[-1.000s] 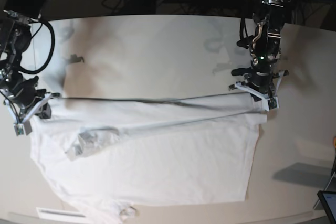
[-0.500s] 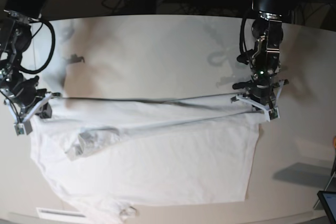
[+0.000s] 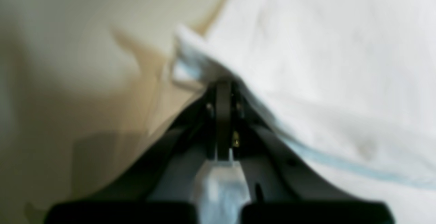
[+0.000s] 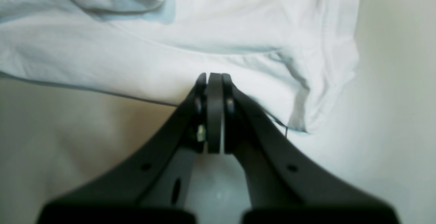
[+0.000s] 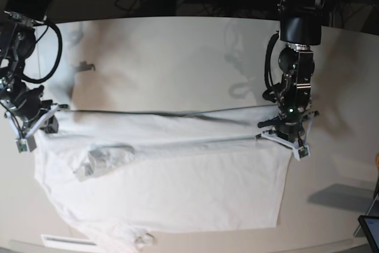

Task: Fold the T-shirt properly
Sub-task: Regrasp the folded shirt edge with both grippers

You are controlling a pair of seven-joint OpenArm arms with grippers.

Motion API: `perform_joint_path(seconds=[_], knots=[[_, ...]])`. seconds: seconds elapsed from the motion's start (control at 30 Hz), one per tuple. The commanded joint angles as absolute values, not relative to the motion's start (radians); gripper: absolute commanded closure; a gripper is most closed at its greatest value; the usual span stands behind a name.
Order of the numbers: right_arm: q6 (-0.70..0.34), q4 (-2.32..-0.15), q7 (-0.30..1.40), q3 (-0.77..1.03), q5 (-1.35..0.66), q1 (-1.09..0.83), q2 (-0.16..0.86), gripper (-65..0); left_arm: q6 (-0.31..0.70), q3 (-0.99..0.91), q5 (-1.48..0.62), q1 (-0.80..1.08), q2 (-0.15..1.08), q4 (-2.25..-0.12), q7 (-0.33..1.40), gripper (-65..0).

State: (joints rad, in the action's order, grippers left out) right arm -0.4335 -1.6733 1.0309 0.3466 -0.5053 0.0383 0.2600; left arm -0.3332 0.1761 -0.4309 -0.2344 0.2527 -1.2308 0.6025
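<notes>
Clamping a corner of the T-shirt (image 3: 323,67), the left gripper (image 3: 223,89) has its jaws pressed flat together with white cloth bunched at their tips; the left wrist view is blurred, so the exact hem caught there cannot be told. In the base view this gripper (image 5: 285,137) hangs over the table (image 5: 177,63) toward its right edge, at the right end of a raised fold of cloth. The right gripper (image 4: 214,80) is likewise fully closed, its jaws meeting on the shirt's edge, with a sleeve-like flap lying just beside it to the right in the right wrist view. In the base view that gripper (image 5: 32,125) sits at the left edge of the table, holding the opposite end of the same fold. Between the two grippers the pinched edge is stretched taut in a nearly straight line across the table, slightly lifted, casting a thin dark shadow line beneath it. The T-shirt (image 5: 177,188) otherwise lies spread on the near half of the table, reaching almost to the front edge, with a crumpled sleeve visible toward the left and wrinkles near the front left corner. Dark cables (image 5: 50,45) loop from the right arm above the far left corner.
</notes>
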Motion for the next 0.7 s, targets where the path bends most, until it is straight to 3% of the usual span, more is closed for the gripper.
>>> perform_joint_path(seconds=[0.0,0.27,0.67], knots=[[-0.435,-1.689,1.010,0.349,-0.516,0.054,0.272,0.0,-0.337,0.171,-0.424,-0.272,0.263,-1.230,0.578,0.0],[-0.435,-1.687,1.010,0.349,-0.516,0.044,0.271,-0.1,-0.337,0.160,-0.424,-0.335,0.249,-1.193,0.532,0.0],[-0.435,-1.664,1.010,0.349,-0.516,0.012,0.269,0.0,-0.337,0.160,-0.420,-0.460,0.254,-0.937,0.483,0.0]])
